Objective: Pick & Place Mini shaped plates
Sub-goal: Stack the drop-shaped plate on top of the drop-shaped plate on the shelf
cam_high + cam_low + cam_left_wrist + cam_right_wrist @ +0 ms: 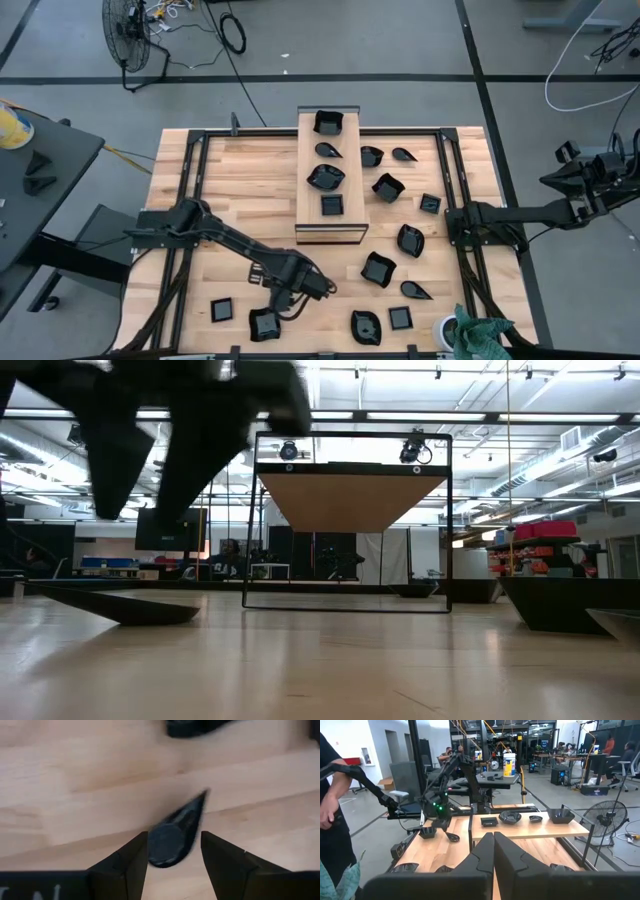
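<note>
A glossy black teardrop mini plate (175, 837) lies flat on the wooden table. My left gripper (174, 842) points down over it near the table's front left. It is open, with one finger on each side of the plate's round end; I see no touch. Several more mini shaped plates lie scattered on the table, among them a squarish one (265, 323) and a small square one (222, 311) close by. Others sit in a row on the long wooden board (345, 230). My right gripper (493, 851) waits shut and level beyond the table's right edge.
The wooden board stands raised at the table's middle far side. Plates lie to the right of it, such as one (378, 270) and another (410, 240). A green leafy plant and a white pot sit at the near right corner. A person (332, 815) stands beside the table.
</note>
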Action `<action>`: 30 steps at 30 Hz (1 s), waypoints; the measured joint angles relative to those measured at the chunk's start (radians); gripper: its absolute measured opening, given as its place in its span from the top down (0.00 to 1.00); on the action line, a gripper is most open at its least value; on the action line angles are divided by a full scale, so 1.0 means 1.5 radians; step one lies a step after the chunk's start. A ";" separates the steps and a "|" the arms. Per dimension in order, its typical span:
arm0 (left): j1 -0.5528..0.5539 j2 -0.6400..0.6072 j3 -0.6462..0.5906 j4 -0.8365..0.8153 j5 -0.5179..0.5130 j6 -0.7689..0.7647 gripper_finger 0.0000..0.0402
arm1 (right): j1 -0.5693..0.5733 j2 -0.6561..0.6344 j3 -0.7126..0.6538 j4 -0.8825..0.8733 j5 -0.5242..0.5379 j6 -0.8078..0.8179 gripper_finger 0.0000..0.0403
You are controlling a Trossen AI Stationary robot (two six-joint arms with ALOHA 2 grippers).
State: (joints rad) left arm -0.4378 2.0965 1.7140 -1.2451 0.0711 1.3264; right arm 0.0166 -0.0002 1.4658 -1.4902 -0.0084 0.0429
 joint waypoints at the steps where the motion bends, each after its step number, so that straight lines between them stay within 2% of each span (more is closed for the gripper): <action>1: -0.003 0.000 -0.012 0.007 -0.001 0.009 0.54 | 0.000 0.000 0.000 0.000 0.000 0.000 0.97; 10: -0.021 0.000 -0.085 0.091 -0.009 0.014 0.54 | 0.000 0.000 0.000 0.001 0.000 0.000 0.97; 22: -0.025 0.000 -0.091 0.159 -0.013 0.017 0.54 | 0.000 0.000 0.000 0.001 0.000 0.000 0.97; 30: -0.024 0.000 -0.091 0.153 -0.081 0.067 0.54 | 0.000 0.000 0.000 0.001 0.000 0.000 0.97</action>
State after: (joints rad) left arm -0.4734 2.0963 1.5780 -1.0156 -0.0500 1.4264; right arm 0.0166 -0.0002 1.4658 -1.4893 -0.0084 0.0429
